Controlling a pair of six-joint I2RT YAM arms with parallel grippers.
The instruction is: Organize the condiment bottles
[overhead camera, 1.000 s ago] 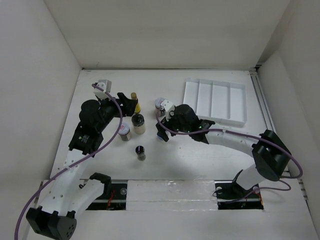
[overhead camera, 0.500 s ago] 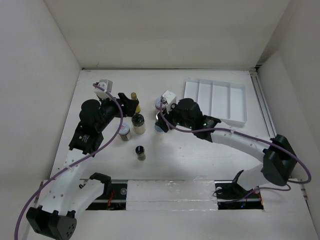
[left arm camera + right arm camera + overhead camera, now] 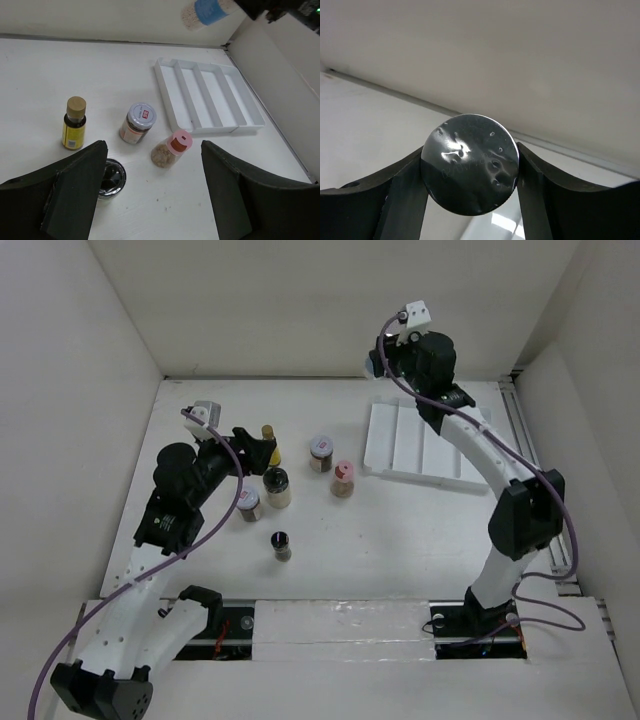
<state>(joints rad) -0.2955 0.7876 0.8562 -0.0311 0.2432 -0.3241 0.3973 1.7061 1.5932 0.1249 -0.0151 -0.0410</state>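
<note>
Right claw point(image 3: 470, 165) clamps the blue-banded bottle point(image 3: 204, 11) high by the back wall.
Left claw point(image 3: 152, 146) gapes empty; a strip of table point(image 3: 420, 530) separates pink shaker point(image 3: 342, 478) from tray point(image 3: 375, 435) edge.

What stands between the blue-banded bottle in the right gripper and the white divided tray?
Nothing visible. The right gripper holds the blue-banded bottle up in the air by the white divided tray's far left corner, and the tray's compartments hold nothing.
</note>
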